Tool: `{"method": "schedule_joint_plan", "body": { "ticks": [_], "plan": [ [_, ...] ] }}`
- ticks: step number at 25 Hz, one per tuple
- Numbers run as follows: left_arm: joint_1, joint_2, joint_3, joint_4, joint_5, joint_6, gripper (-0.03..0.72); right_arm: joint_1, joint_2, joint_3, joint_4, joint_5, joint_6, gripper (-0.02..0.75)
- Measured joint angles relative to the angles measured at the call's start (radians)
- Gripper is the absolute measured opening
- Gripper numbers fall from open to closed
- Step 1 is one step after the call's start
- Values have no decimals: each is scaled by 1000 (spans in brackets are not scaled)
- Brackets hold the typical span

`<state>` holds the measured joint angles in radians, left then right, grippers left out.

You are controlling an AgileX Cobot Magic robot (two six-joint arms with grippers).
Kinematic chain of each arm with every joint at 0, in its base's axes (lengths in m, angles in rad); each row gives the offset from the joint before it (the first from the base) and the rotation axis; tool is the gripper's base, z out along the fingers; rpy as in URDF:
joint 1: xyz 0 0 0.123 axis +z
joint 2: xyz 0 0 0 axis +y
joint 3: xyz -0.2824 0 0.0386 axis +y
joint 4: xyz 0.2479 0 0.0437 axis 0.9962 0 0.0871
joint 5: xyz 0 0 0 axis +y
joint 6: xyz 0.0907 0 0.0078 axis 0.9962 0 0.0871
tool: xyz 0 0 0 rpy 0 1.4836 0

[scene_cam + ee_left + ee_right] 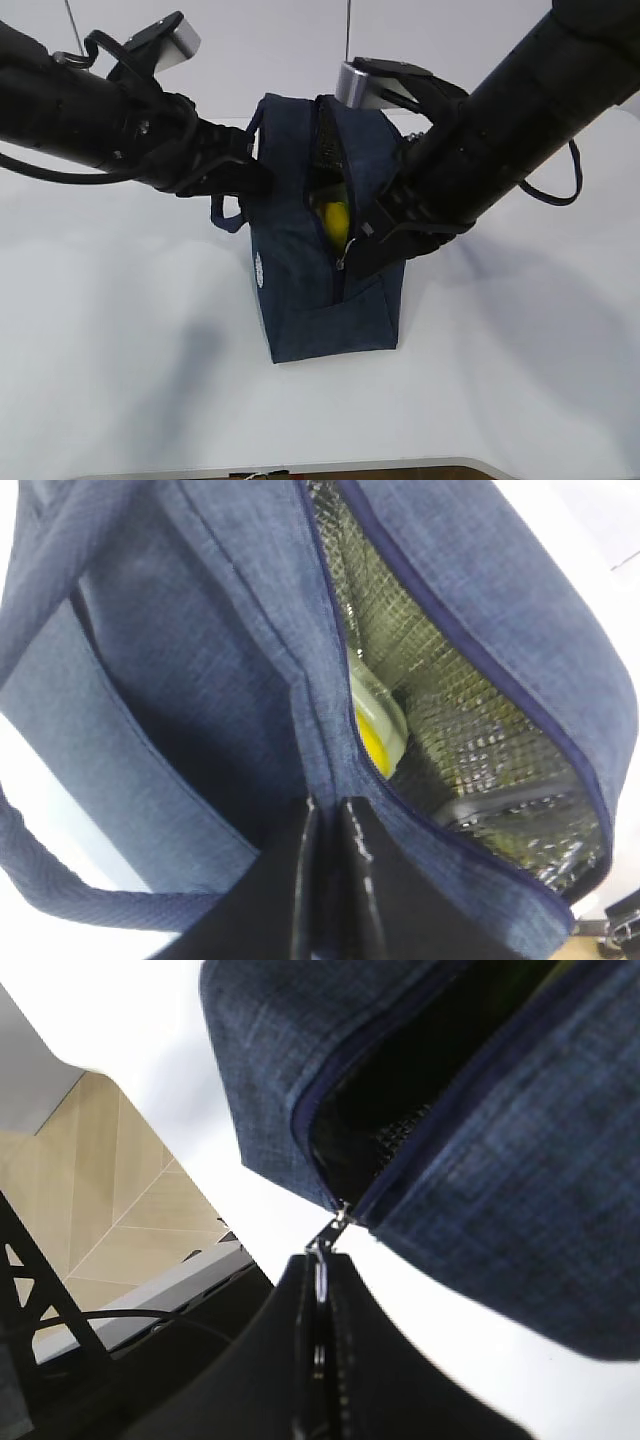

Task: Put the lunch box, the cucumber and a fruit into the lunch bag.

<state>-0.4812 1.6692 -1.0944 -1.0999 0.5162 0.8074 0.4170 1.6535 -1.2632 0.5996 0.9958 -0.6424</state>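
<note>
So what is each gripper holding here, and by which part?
The right gripper is shut on the zipper pull of the lunch bag. The left gripper is shut on the bag's fabric beside the opening.

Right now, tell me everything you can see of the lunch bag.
The lunch bag is a boxy dark navy fabric bag standing upright on the white table. Its top zipper is partly open, showing a silvery quilted lining and the yellow fruit inside. A loop handle hangs at its left side. The left gripper is shut on fabric beside the opening; the right gripper is shut on the zipper pull at the bag's front end.
</note>
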Motion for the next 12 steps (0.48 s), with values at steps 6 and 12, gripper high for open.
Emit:
{"method": "schedule_joint_plan", "body": {
  "ticks": [6, 12],
  "plan": [
    [0, 0, 0, -6, -2, 0, 3, 0, 6, -49, -17, 39, 35, 5],
    [0, 0, 0, -34, 1, 0, 19, 0, 32, -76, -29, 80, 49, 5]
  ]
}}
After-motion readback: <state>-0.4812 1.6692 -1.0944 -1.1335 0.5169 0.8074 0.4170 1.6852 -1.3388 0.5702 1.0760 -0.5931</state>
